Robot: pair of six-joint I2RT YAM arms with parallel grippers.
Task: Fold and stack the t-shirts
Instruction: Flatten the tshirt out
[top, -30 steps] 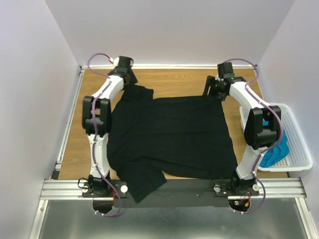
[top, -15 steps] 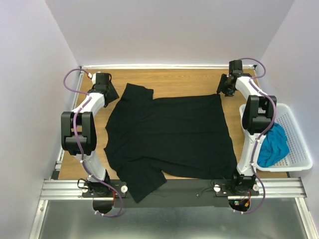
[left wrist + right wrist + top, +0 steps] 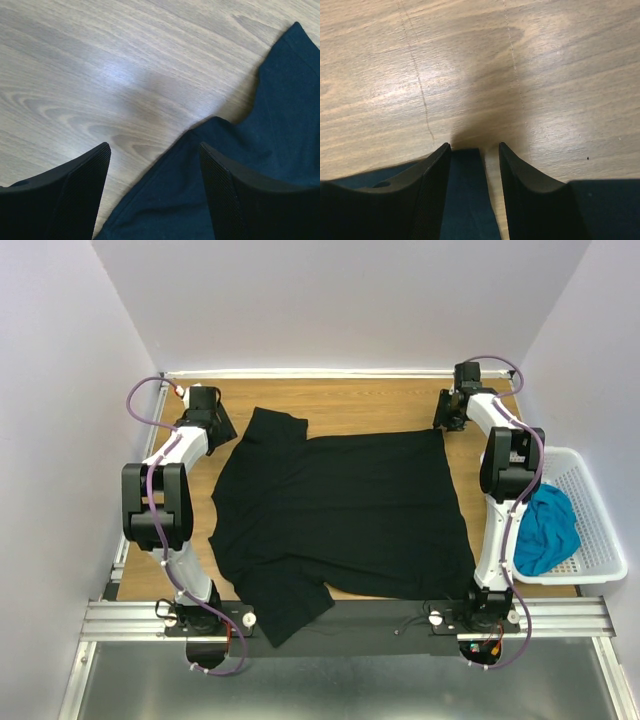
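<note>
Black t-shirt [image 3: 340, 510]: far-right corner lay between half-parted, unclamped fingers of right gripper [image 3: 475, 147]; left gripper [image 3: 154, 150], spread wide, straddled the far-left edge.

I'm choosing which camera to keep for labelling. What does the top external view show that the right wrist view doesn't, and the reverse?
Only the top external view: the whole black t-shirt spread flat, the teal t-shirt bunched in the white basket, and the left gripper beside a sleeve. Only the right wrist view: a strip of black cloth lying between the fingers, jaws apart. Both: the black t-shirt, the wooden table and the right gripper.
</note>
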